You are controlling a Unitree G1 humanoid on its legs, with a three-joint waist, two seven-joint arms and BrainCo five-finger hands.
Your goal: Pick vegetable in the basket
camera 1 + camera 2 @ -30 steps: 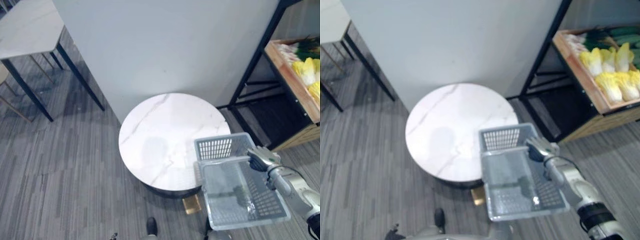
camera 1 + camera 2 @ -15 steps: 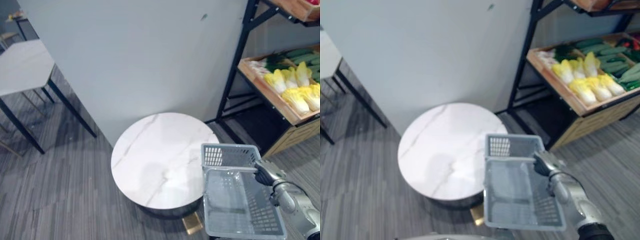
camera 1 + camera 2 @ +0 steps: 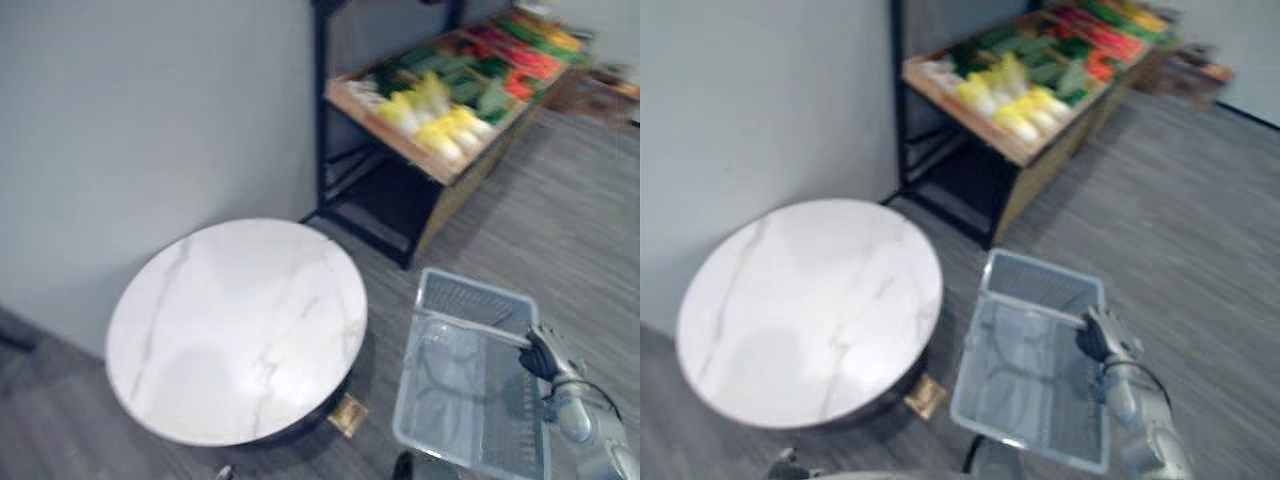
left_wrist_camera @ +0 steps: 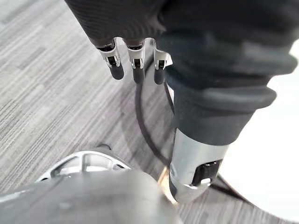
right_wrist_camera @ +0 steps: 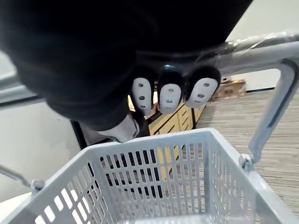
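The right robot hand (image 3: 1100, 340) is closed round the basket's handle (image 5: 254, 48). Its fingers (image 5: 169, 97) wrap over the bar, towards the bar's right end rather than its middle. The basket (image 3: 1012, 405) hangs below and to the left of that hand, above the floor (image 3: 560, 220), and looks empty. The left robot hand (image 4: 136, 70) hangs slack, fingers straight, holding nothing.

The step in hand seems to be carrying the basket towards the produce. An off-centre grip lets the basket tip, so the hold should be firm and the rim level. The approach should pass clear of the round table (image 3: 235, 330), which stands just beyond the basket on the hand's left. Stopping with the open top near the shelf's front edge would leave the free hand a short reach.

The vegetables lie in the shelf's wooden tray (image 3: 385, 137), ahead of the right hand past the basket's far wall and well apart from it. Pale yellow cabbages (image 3: 1015, 108) sit nearest, with green and red produce behind. They look elongated, but their long axis and tips are too blurred to read. The basket's long axis runs away from the robot, roughly towards the shelf, with the handle crossing it.
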